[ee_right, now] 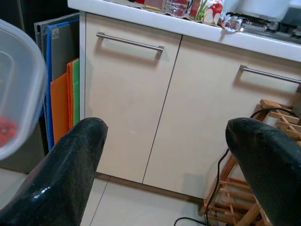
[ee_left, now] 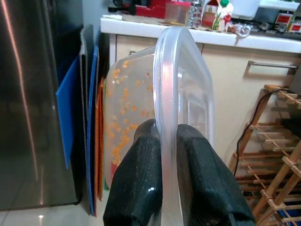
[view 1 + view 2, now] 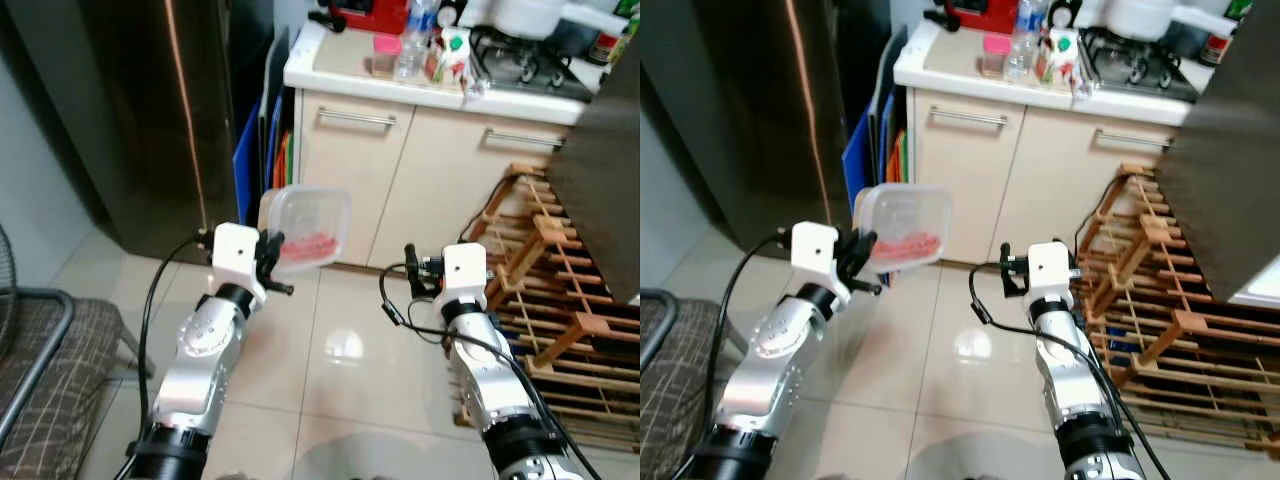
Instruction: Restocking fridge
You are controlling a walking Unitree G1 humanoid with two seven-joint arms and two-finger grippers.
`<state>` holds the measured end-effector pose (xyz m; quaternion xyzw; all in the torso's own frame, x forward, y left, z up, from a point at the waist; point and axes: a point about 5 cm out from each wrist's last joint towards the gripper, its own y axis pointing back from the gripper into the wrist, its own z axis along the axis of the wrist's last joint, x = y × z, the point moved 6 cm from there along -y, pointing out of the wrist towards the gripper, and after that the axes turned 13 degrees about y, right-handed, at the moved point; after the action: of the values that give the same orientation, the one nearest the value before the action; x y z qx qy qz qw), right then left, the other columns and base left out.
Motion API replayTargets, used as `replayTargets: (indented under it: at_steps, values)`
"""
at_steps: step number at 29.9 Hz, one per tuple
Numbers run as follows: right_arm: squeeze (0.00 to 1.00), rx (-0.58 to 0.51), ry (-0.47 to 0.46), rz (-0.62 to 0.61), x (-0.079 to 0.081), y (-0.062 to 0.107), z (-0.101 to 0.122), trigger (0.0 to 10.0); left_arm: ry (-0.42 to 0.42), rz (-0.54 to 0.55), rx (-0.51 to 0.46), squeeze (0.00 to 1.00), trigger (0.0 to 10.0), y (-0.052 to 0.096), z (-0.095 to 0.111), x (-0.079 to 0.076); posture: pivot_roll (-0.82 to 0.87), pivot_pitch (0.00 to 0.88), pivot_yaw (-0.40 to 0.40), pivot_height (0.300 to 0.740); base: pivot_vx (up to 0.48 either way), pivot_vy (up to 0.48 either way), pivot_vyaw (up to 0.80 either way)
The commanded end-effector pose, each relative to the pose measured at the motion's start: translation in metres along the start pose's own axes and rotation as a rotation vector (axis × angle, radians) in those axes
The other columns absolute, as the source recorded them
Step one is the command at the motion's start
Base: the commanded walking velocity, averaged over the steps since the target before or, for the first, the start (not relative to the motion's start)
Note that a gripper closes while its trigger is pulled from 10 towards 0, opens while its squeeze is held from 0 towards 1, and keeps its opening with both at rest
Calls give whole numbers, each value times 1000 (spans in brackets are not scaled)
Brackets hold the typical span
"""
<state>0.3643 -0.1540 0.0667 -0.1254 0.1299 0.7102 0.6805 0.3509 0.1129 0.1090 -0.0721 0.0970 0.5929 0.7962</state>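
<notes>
Kitchen with pale tiled floor, dark steel fridge (image 3: 150, 120) at left, cream cabinets (image 3: 400, 170) ahead. Clear lidded container (image 3: 308, 228) of red food is pinched by its rim in the left end effector (image 3: 270, 262), held on edge, long axis roughly horizontal, face toward the right. Right end effector (image 1: 164, 155) spread wide, empty. Advisable: level the container before approaching the fridge.

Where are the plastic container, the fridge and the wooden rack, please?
plastic container (image 3: 312, 228): left eye view, clear side wall.
fridge (image 3: 130, 120): left eye view, dark steel door.
wooden rack (image 3: 560, 300): left eye view, slatted shelf.
</notes>
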Motion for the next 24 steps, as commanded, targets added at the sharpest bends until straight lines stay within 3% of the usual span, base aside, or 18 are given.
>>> replayTargets:
  at_steps: [1, 20, 24]
  values:
    - [0, 4, -2, -4, -3, 1, -3, 10000, -3, -46, -60, 0, 10000, -2, 15, -11, -7, 0, -55, 740, 0, -480, 0]
    - [0, 17, 7, -10, -8, 1, -8, 10000, -19, -86, -68, 0, 10000, 1, 15, -18, -11, 0, -55, 740, 0, -480, 0]
    - [0, 29, 11, -21, -12, 1, -12, 10000, -54, -166, -56, 0, 10000, 2, 13, -34, -11, 0, -53, 740, 0, -480, 0]
